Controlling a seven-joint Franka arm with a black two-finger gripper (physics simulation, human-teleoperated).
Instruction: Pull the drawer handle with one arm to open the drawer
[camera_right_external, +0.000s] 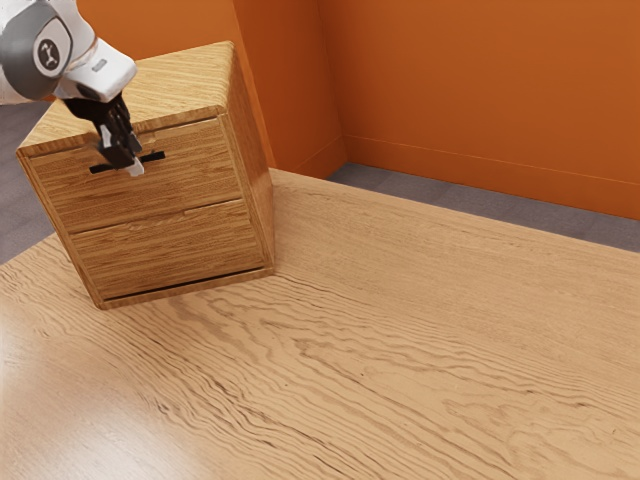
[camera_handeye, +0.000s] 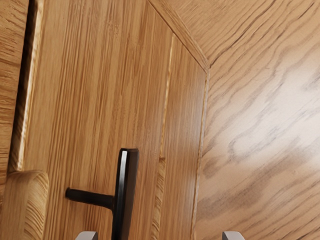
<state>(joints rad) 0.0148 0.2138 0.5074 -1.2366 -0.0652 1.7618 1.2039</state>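
Upper left, the gripper (camera_right_external: 127, 158) straddles the handle (camera_right_external: 153, 158), wide open, holding nothing; rigid slim bar, probably best grabbed mid-length.

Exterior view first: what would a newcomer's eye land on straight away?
The light wooden two-drawer cabinet stands at the exterior view's upper left on the broad wood-grain table, against bright orange walls. The black two-finger end effector hangs at the upper drawer's slim black bar handle, open, with the handle between its fingers.
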